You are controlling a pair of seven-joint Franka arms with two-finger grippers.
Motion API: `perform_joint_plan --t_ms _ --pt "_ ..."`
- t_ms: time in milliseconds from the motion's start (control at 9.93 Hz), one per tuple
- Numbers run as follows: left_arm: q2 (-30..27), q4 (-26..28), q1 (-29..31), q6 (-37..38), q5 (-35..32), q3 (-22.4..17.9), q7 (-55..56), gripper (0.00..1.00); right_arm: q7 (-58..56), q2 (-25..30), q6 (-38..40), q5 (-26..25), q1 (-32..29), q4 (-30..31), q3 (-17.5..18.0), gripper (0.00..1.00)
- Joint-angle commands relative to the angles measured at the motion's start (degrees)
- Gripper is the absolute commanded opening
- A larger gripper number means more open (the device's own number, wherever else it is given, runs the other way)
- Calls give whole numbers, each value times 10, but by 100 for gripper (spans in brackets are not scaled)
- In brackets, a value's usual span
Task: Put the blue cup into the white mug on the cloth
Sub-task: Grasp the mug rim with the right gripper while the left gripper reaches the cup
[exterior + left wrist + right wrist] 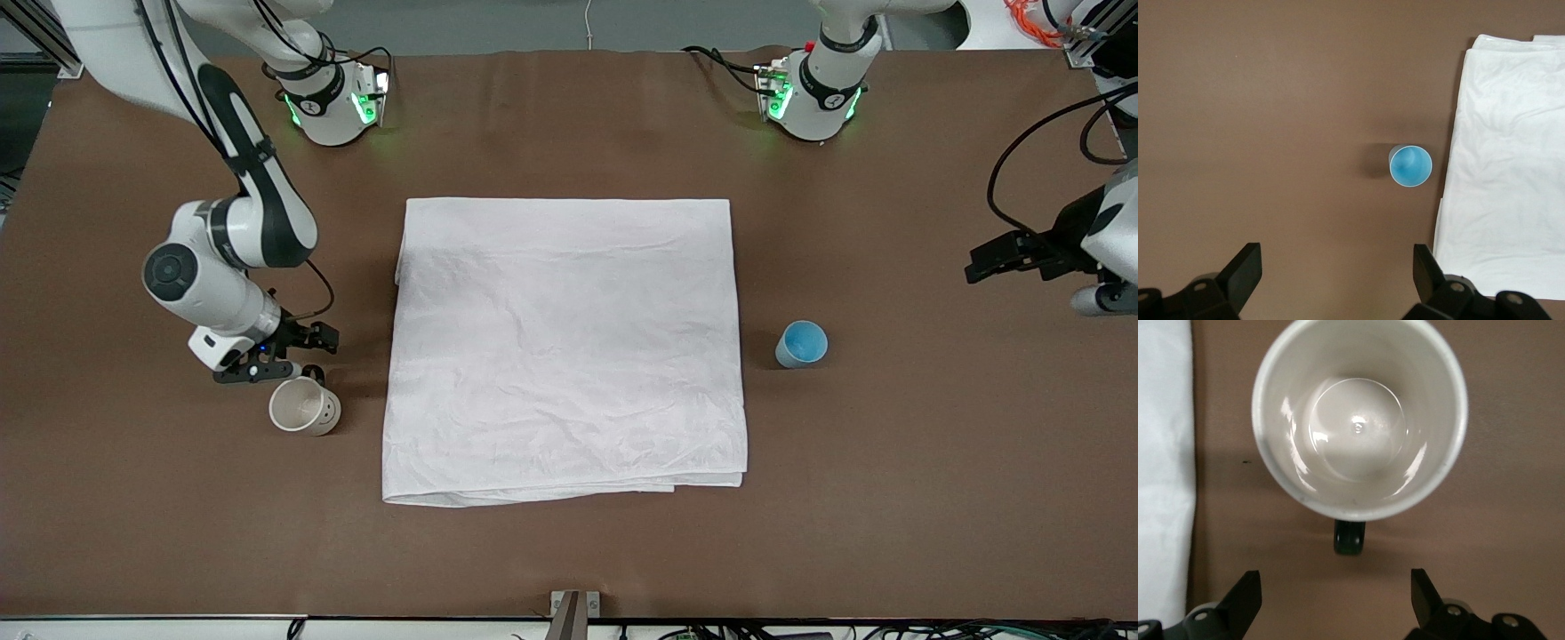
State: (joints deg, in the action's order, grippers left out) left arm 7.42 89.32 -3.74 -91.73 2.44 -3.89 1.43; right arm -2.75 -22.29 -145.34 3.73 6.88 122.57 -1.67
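On the brown worktop (569, 551), lying flat in the middle: the cloth (565, 347), white, wrinkled, roughly square, with a folded edge showing along the side nearest the front camera.

Toward the right arm's end of the worktop, standing upright on the bare surface and clear of the cloth: the white mug (305, 406), mouth up, nothing inside, a few dark dots on its side. Pointing its small black handle (1349, 537) at the right hand's fingers (1245, 597), as the right wrist view shows.

Hovering low just beside the mug, over bare worktop: the right hand (283, 353), fingers spread wide, gripping nothing, not touching the mug.

Toward the left arm's end of the worktop, standing upright just beside the cloth's edge but apart from it: the blue cup (801, 344), light blue outside, brighter blue inside, holding nothing.

Moving well apart from the cup, at the edge of the front view over the left arm's end of the worktop: the left hand (1000, 258), fingers (1243, 270) spread wide, holding nothing, looking down on cup and cloth edge.
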Motion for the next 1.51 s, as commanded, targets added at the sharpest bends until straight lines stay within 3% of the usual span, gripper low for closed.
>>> perform_joint_plan --t_ms 0,201,403,604,806,906,1108,1209,1410 --pt "31 -11 -7 -10 7 3 -6 100 -5 -7 0 10 2 -22 -1 99" --pt "95 -55 -34 -13 5 9 8 100 0 -32 -4 11 5 -54 -1 99" --pt "136 -50 -70 -43 5 12 9 100 0 -35 -4 18 7 -55 -1 99" --pt "164 -8 -121 -99 4 12 12 100 3 -36 -12 20 7 -55 -1 99" --pt "164 80 -137 -206 10 13 25 100 16 -35 -13 20 7 -57 -1 96" --pt "158 129 -136 -253 10 16 32 100 19 -35 -13 21 5 -59 -1 85" --pt "152 191 -139 -300 10 20 59 100 25 -42 -13 34 4 -72 -1 49" --pt "152 200 -144 -301 9 23 88 100 25 -46 -13 36 4 -75 -1 31" --pt "152 211 -145 -303 8 25 103 99 25 -46 -11 36 2 -74 -2 7"
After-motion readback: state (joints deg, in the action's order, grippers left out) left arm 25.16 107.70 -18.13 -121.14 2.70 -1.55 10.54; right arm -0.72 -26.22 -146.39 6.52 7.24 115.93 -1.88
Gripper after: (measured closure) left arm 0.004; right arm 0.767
